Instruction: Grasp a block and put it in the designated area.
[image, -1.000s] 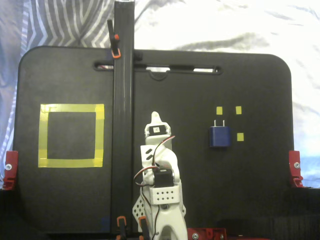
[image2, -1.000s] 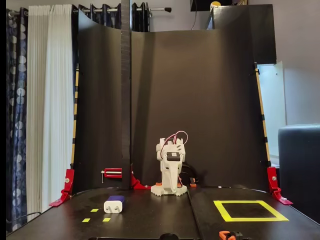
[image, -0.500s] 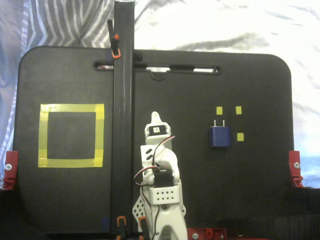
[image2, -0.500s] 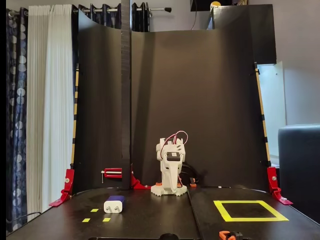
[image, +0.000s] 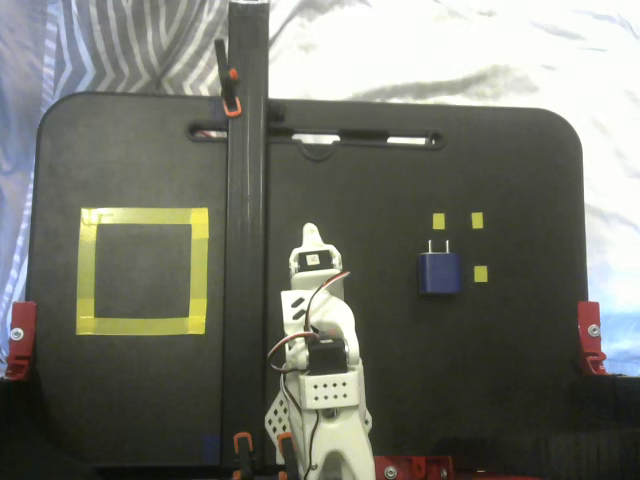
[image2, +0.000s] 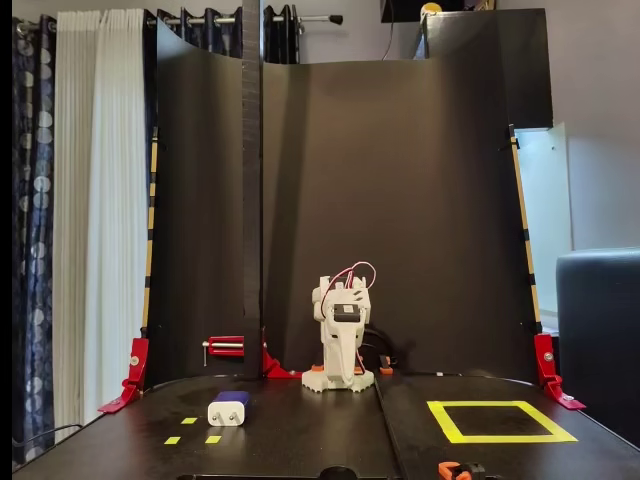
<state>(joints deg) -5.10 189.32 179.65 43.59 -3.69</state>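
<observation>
block (image2: 228, 409) well apart from folded claw (image: 312, 236)

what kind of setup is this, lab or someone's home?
Probably a home hobby rig: window curtains behind, a black board held by red clamps, a black backdrop, and a yellow tape square marking a drop zone.

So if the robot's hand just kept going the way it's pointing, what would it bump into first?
The hand is folded and points at the board's far edge in a fixed view. Only bare black board lies ahead, then the slot near the edge. The block sits off to the side. Height is unclear.
</observation>
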